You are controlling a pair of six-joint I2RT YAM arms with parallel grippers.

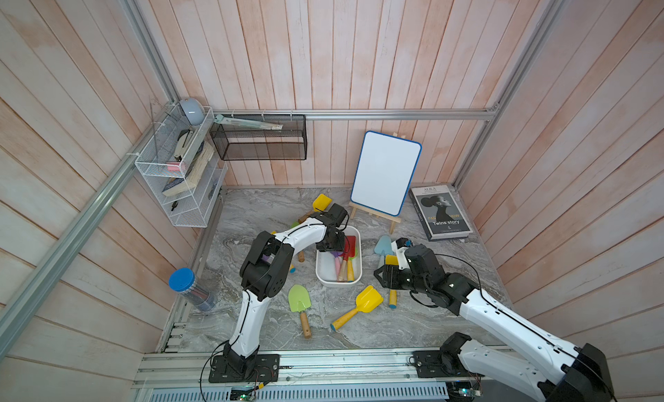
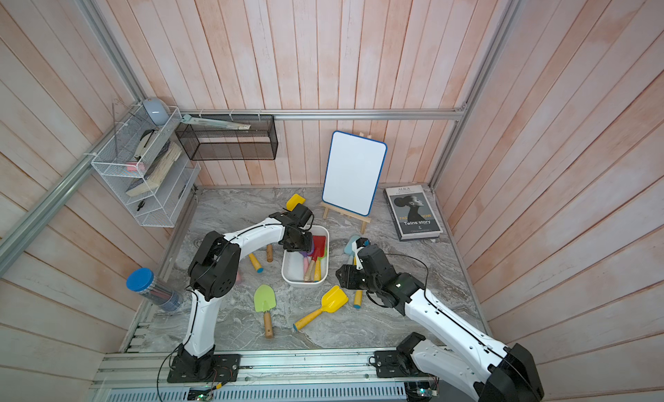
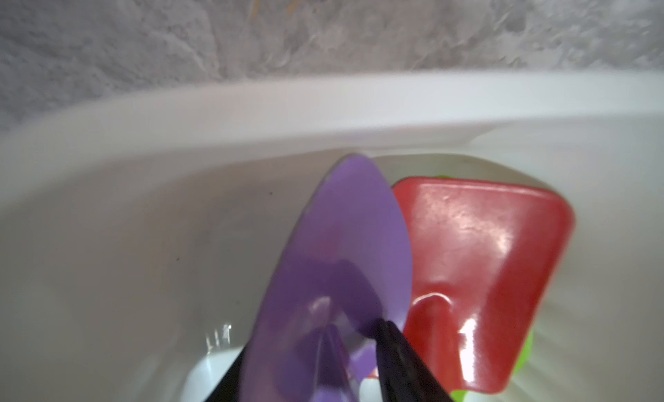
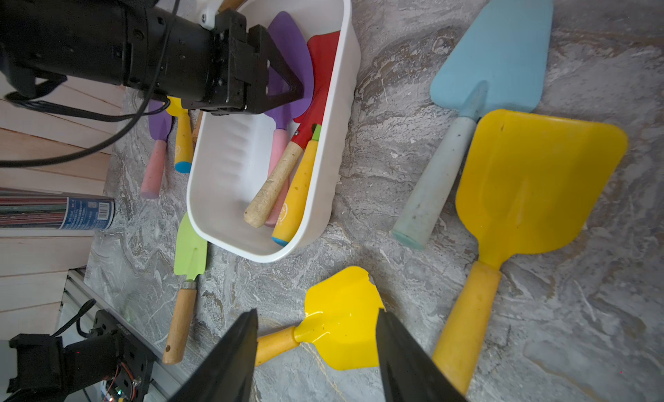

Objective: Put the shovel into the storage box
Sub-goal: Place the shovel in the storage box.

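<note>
The white storage box (image 1: pixel 327 270) sits on the grey marbled tabletop (image 1: pixel 359 328) near the middle of both top views, its long side running toward the lower edge of the frame. The purple shovel (image 4: pixel 291 40) lies inside it, blade at the box's upper end and pink handle pointing down the box, beside a red shovel (image 4: pixel 323 58) with a pale wooden handle. A green-bladed shovel (image 4: pixel 300 188) with a yellow handle also lies in the box, partly under the red one. The left end effector (image 4: pixel 296 85) reaches into the upper end of the box with its black fingers on either side of the purple blade. In the left wrist view one finger (image 3: pixel 395 346) lies against the blade's edge, but whether it is grasping or has released I cannot tell. The right end effector (image 4: pixel 316 314) hovers at the right of the box with its fingers spread and nothing between them. It is above a small yellow shovel (image 4: pixel 341 332) lying on the tabletop. In the right part of the right wrist view a light blue shovel (image 4: pixel 503 51) and a larger yellow shovel (image 4: pixel 539 188) lie side by side, touching. A green shovel (image 1: pixel 298 299) lies lower left of the box.
</note>
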